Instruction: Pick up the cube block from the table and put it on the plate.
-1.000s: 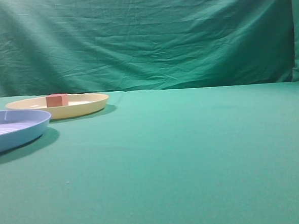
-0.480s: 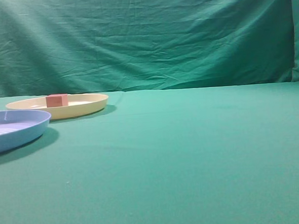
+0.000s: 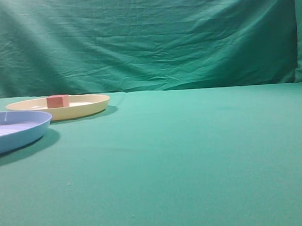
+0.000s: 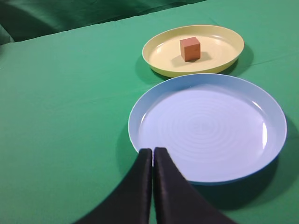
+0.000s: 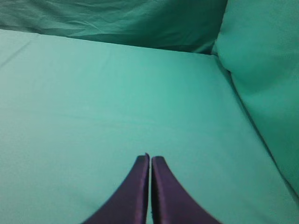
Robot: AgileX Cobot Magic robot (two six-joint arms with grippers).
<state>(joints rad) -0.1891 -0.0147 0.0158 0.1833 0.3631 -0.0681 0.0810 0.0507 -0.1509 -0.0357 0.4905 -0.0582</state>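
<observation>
- Green cloth table (image 3: 194,156), with green drapes behind it
- cube block (image 4: 190,48) sits in the cream plate (image 4: 224,58), next to a light blue plate (image 4: 208,128)
- left gripper (image 4: 153,151) and right gripper (image 5: 150,157) both pinched closed, holding nothing

Green table (image 3: 194,156): whole centre and right side bare cloth, open to approach from the front, from above and from the right.

Obstacles all at the left. Blue plate (image 3: 13,130) at the near left edge, low rim, nothing in it. Yellow plate (image 3: 63,107) just behind it, no strip of cloth between the two rims. Small red cube (image 4: 190,48) sits inside the yellow plate, clear of the rim on all sides, open above.

Green backdrop (image 3: 146,41) closes off the far edge. In the right wrist view a cloth wall (image 5: 266,70) rises along that side of the table.
</observation>
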